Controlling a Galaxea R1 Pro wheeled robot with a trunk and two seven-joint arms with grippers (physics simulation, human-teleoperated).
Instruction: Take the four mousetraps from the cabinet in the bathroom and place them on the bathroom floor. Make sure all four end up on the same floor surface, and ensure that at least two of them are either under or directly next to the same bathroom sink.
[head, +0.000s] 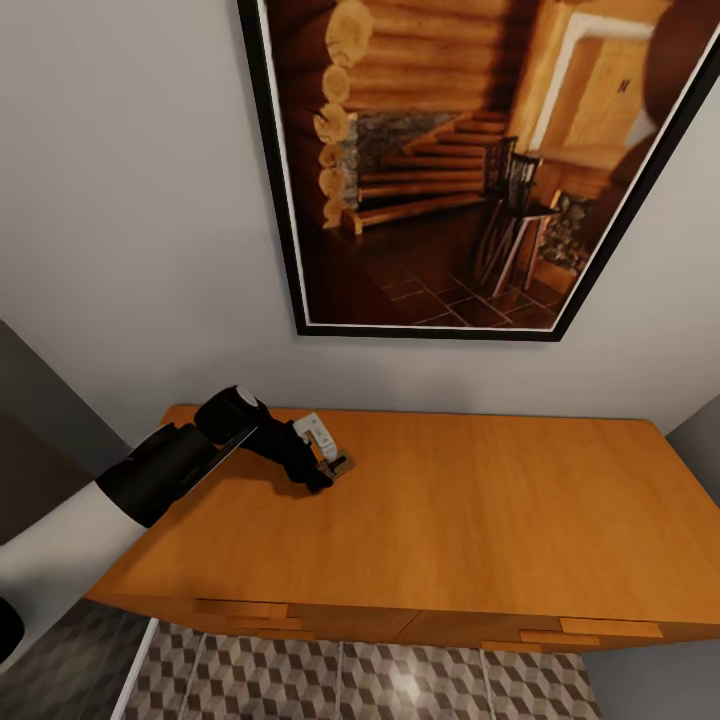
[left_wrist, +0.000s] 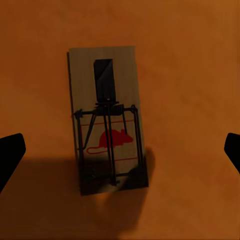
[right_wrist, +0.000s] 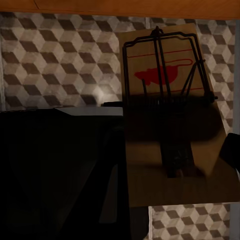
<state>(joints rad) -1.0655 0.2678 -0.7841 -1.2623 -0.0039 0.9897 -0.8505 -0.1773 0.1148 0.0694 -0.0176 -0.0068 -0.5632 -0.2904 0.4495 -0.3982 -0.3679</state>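
The left gripper (left_wrist: 120, 150) hangs spread wide over a mousetrap (left_wrist: 107, 120) on the cabinet (head: 480, 500) top, at the top's ten o'clock. Light, stiff board: pinch its long edges. The right gripper's state I cannot tell.

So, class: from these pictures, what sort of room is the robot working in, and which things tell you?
An indoor domestic room, possibly a bathroom, though no sink shows. Clues: the floor of cube-patterned brown, beige and white tiles, the low orange-brown wooden cabinet against a pale wall, and a black-framed picture of a log-cabin interior above it.

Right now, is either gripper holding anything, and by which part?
Left gripper: nothing, open over a mousetrap. Right gripper: apparently another mousetrap; where it grips is hidden.
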